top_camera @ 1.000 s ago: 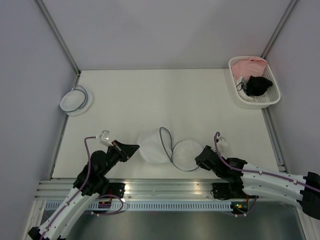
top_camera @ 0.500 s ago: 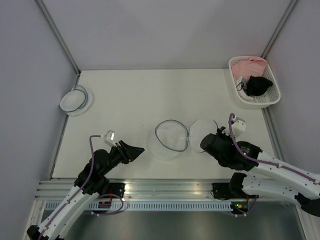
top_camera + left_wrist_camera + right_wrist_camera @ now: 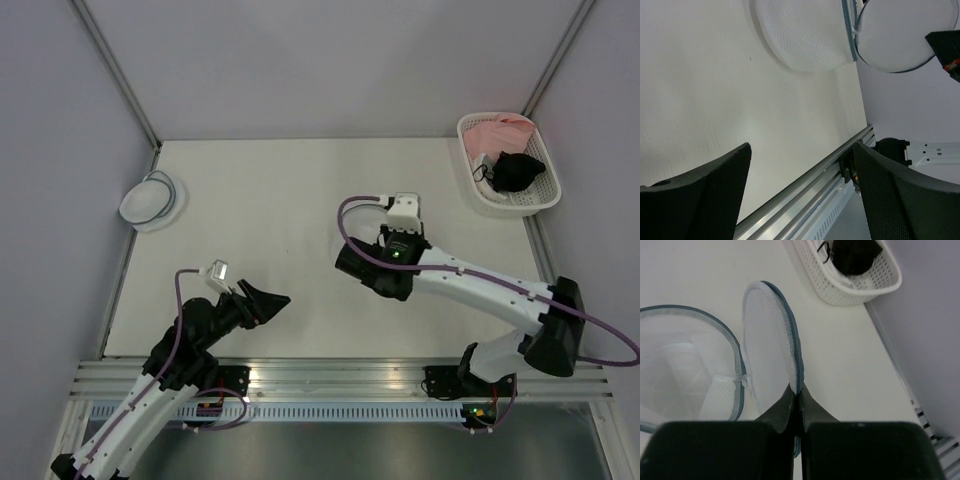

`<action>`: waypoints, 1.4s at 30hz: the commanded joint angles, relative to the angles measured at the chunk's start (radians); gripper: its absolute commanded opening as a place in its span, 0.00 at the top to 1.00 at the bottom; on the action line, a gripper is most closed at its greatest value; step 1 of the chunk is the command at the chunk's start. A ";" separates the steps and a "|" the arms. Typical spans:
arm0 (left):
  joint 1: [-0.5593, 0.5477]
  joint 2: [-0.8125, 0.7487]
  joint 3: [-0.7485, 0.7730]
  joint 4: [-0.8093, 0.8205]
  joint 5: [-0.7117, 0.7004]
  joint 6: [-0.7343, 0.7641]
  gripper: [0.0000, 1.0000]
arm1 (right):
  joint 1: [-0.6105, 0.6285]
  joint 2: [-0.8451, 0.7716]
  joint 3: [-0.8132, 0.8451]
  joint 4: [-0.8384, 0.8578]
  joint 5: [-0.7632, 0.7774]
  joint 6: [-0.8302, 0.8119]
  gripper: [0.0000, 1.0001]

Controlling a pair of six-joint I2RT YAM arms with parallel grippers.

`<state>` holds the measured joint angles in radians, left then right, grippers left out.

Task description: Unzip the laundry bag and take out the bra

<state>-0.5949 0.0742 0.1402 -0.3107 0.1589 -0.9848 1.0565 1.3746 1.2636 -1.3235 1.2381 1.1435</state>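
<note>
The laundry bag [image 3: 685, 340] is unzipped, its grey-blue zipper rim open towards the right wrist camera. Its flat disc lid [image 3: 767, 340] stands on edge, hinged to the rim. My right gripper [image 3: 799, 390] is shut on the lid's zipper edge. From the left wrist, the mesh dome [image 3: 800, 35] and lid [image 3: 902, 35] lie well ahead of my left gripper [image 3: 802, 150], which is open and empty. From above, my right gripper [image 3: 360, 270] and arm cover the bag, and my left gripper [image 3: 272, 298] hangs near the front edge. I cannot make out the bra; only pale folds show inside.
A white basket [image 3: 485, 200] with pink and black clothes stands at the back right corner, also seen as the basket [image 3: 855, 287] ahead of the right wrist. A smaller white dome [image 3: 150, 200] lies at the left edge. The metal rail [image 3: 840, 160] runs along the front.
My right gripper shut on the lid's rim and swung inward toward the table's middle, taking the bag away from the front edge. My left gripper opened and let go of the bag.
</note>
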 commanded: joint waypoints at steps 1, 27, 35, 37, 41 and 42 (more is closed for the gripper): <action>0.004 -0.027 0.045 -0.039 -0.013 0.032 0.13 | -0.001 0.150 0.081 -0.131 0.174 -0.114 1.00; 0.004 -0.119 0.245 -0.410 -0.334 -0.023 0.12 | 0.413 0.532 -0.059 -0.135 0.618 0.199 0.21; 0.003 -0.106 0.194 -0.153 -0.173 0.040 0.12 | 0.631 0.239 -0.032 -0.135 0.485 0.217 0.17; 0.003 -0.021 0.190 -0.070 -0.095 0.073 0.12 | 0.634 0.149 -0.014 -0.132 0.430 0.216 0.13; 0.004 0.240 0.246 0.076 -0.027 0.147 0.12 | 0.623 -0.011 -0.003 -0.120 0.243 0.243 0.02; 0.004 0.342 0.266 0.109 -0.013 0.156 0.12 | 0.623 -0.079 -0.019 -0.088 0.212 0.240 0.02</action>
<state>-0.5949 0.2478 0.3546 -0.3866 0.0429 -0.9207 1.6890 1.4208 1.2312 -1.3437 1.4616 1.3388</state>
